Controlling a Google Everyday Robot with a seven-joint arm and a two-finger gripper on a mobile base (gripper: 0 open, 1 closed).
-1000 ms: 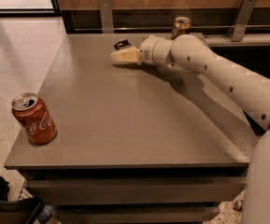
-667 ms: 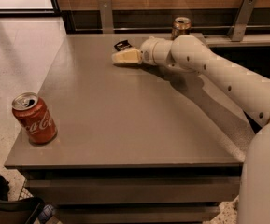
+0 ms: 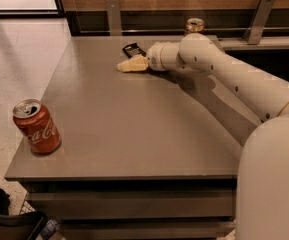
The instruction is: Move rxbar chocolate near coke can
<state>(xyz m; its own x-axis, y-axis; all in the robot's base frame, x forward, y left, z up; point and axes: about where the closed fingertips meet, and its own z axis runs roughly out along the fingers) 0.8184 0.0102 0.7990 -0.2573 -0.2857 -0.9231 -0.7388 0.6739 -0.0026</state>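
The rxbar chocolate [image 3: 133, 50], a small flat black wrapper with white lettering, lies at the far side of the grey table [image 3: 134, 119]. My gripper [image 3: 126, 66] reaches in from the right at table height, its cream fingers just in front of the bar and next to it. The coke can [image 3: 36, 127], red with a silver top, stands upright near the table's front left corner, far from the gripper and the bar.
A gold can [image 3: 194, 26] stands at the back right, behind my white arm [image 3: 224, 69]. A wooden wall with metal brackets [image 3: 113, 15] runs behind the table. Tiled floor lies to the left. A dark object [image 3: 4, 216] sits low at bottom left.
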